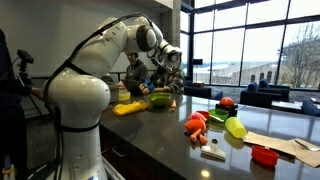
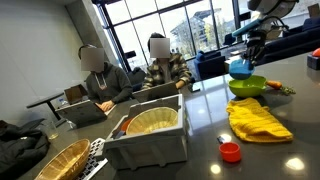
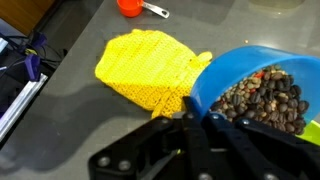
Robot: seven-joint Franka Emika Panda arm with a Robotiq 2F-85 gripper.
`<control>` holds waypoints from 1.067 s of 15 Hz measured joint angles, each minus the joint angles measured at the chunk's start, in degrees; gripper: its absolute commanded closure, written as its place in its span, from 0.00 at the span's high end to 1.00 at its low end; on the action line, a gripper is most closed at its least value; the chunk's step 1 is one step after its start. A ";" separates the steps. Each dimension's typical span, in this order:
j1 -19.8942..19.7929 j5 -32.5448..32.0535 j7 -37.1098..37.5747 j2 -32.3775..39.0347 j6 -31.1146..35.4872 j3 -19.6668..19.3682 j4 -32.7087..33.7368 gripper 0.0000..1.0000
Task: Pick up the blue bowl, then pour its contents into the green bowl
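My gripper (image 3: pixel 190 118) is shut on the rim of the blue bowl (image 3: pixel 225 75), which is full of brown nut-like pieces (image 3: pixel 265 100). In an exterior view the blue bowl (image 2: pixel 240 68) hangs tilted just above the green bowl (image 2: pixel 246 86), which stands on the dark counter. In an exterior view the green bowl (image 1: pixel 159 99) sits under my gripper (image 1: pixel 165 80); the blue bowl is hard to make out there. A sliver of green shows at the right edge of the wrist view (image 3: pixel 314 130).
A yellow knitted cloth (image 3: pixel 150 68) lies next to the green bowl, also in an exterior view (image 2: pixel 257 120). A small red cup (image 2: pixel 230 151) lies in front. A grey bin with a basket (image 2: pixel 150 135) stands nearby. Toy fruit (image 1: pixel 215 124) and a red bowl (image 1: pixel 264 155) lie on the counter.
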 measured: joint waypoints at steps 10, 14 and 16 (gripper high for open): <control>-1.48 6.06 2.46 2.06 -0.57 0.00 1.09 0.01; -1.95 7.57 3.38 2.64 -0.57 -0.01 1.09 0.01; -2.35 8.61 3.90 3.13 -0.58 -0.02 1.08 0.01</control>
